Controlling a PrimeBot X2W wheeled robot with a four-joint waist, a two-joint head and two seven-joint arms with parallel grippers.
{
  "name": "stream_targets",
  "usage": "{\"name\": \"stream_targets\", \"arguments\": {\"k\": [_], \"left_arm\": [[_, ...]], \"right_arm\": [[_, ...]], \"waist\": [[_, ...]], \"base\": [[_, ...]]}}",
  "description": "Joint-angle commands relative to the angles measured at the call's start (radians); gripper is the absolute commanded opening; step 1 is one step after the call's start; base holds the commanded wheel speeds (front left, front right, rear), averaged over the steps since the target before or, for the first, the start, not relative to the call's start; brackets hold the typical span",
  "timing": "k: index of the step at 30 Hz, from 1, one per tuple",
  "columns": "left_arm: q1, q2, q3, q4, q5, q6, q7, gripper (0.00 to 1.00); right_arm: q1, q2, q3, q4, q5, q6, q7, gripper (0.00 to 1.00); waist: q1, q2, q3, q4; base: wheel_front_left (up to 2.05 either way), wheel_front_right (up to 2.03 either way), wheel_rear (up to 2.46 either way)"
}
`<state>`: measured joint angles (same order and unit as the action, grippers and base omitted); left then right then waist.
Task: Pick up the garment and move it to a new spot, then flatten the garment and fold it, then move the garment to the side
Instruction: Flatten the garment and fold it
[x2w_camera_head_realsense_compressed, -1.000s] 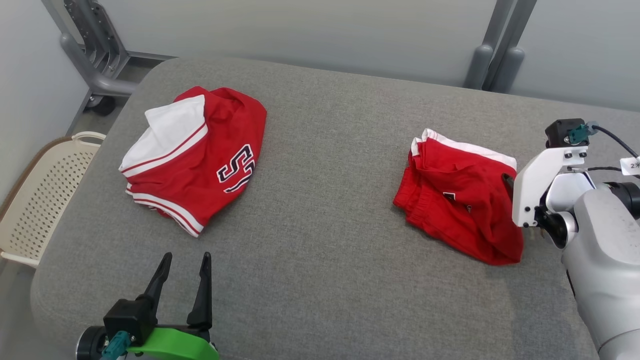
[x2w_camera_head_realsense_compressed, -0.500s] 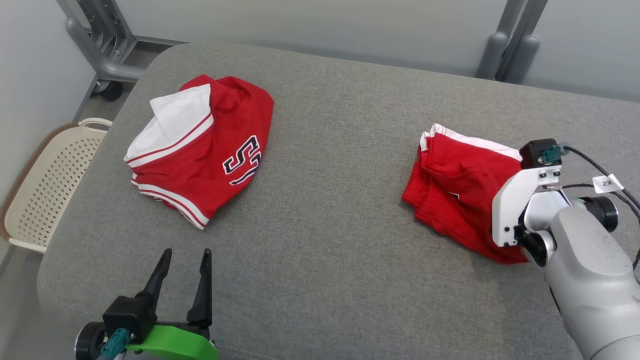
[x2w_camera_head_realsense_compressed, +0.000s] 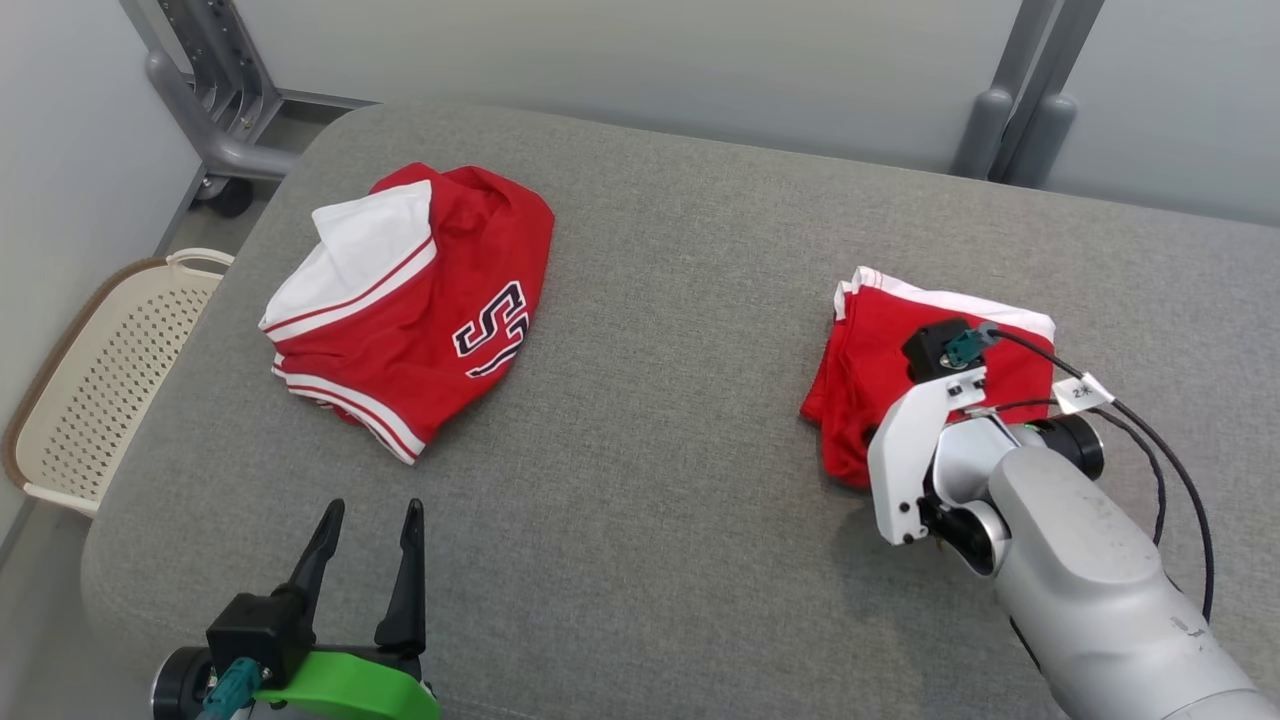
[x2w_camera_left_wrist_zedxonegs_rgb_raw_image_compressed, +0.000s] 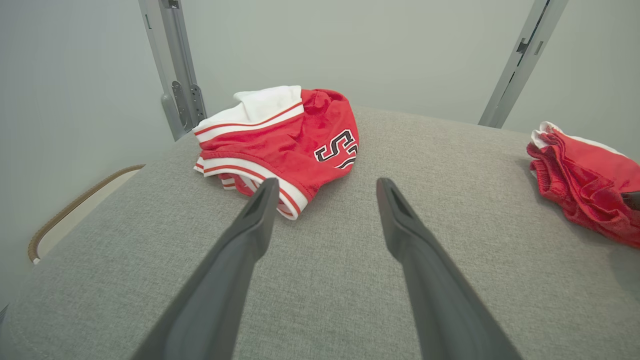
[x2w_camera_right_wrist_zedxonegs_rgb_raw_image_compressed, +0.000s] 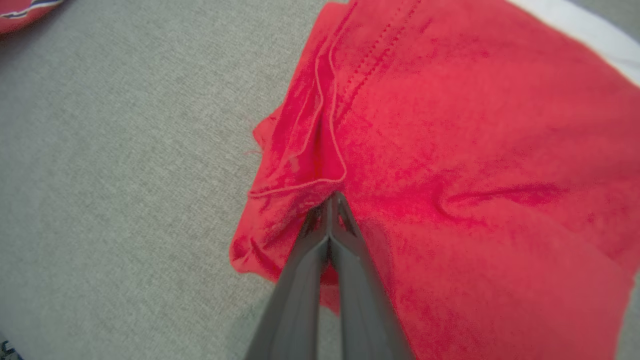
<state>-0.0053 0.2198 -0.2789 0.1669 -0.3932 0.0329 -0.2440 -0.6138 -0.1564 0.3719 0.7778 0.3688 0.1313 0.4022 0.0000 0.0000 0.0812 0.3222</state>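
Two arms: right gripper (x2w_camera_right_wrist_zedxonegs_rgb_raw_image_compressed: 331, 199) pts down, nips garment (x2w_camera_right_wrist_zedxonegs_rgb_raw_image_compressed: 475, 150); left gripper (x2w_camera_head_realsense_compressed: 370, 512) spread.

The crumpled red cloth garment with a white band (x2w_camera_head_realsense_compressed: 870, 340) lies on the grey padded surface's (x2w_camera_head_realsense_compressed: 650, 400) right side, one hemmed fold pinched by the right gripper (x2w_camera_right_wrist_zedxonegs_rgb_raw_image_compressed: 331, 200).

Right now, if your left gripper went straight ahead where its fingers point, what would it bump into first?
Probably the red and white shirt, whose near corner lies just ahead of the left gripper. Its height above the grey cushion is unclear, so it might skim over.
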Motion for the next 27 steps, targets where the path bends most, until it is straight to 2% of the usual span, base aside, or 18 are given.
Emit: {"name": "stream_targets", "arguments": {"k": [1, 10, 17, 18, 19, 20, 27], "left_arm": [[0.014, 0.004, -0.001, -0.003, -0.006, 0.005, -0.001, 1.00], [0.019, 0.007, -0.007, -0.001, -0.014, 0.008, -0.003, 1.00], [0.026, 0.011, -0.008, -0.004, -0.015, 0.015, -0.003, 1.00], [0.029, 0.012, -0.007, -0.005, -0.016, 0.016, -0.002, 1.00], [0.032, 0.013, -0.006, -0.005, -0.017, 0.018, -0.001, 1.00], [0.036, 0.014, -0.006, -0.006, -0.018, 0.020, -0.001, 1.00], [0.062, 0.026, -0.006, -0.022, -0.021, 0.028, 0.004, 1.00]], "right_arm": [[0.016, 0.003, 0.019, -0.005, 0.018, -0.001, 0.006, 0.00], [-0.032, 0.039, 0.085, 0.031, 0.043, -0.001, -0.010, 0.00], [-0.081, 0.060, 0.097, 0.052, 0.083, -0.001, -0.032, 0.00], [-0.093, 0.060, 0.093, 0.053, 0.087, -0.001, -0.035, 0.26], [-0.105, 0.056, 0.085, 0.055, 0.090, -0.001, -0.039, 0.74], [-0.116, 0.047, 0.063, 0.067, 0.093, -0.001, -0.035, 1.00], [-0.167, -0.002, -0.133, 0.154, 0.053, -0.001, -0.057, 1.00]], "waist": [[0.0000, 0.0000, -0.002, 0.002], [0.0000, 0.0000, -0.015, 0.023], [0.0000, 0.0000, -0.029, 0.027], [0.0000, 0.0000, -0.034, 0.026], [0.0000, 0.0000, -0.038, 0.024], [0.0000, 0.0000, -0.042, 0.022], [0.0000, 0.0000, -0.068, 0.003]], "base": [[0.00, 0.00, 0.00], [0.00, 0.00, 0.00], [0.00, 0.00, 0.00], [0.00, 0.00, 0.00], [0.00, 0.00, 0.00], [0.00, 0.00, 0.00], [0.00, 0.00, 0.00]]}}
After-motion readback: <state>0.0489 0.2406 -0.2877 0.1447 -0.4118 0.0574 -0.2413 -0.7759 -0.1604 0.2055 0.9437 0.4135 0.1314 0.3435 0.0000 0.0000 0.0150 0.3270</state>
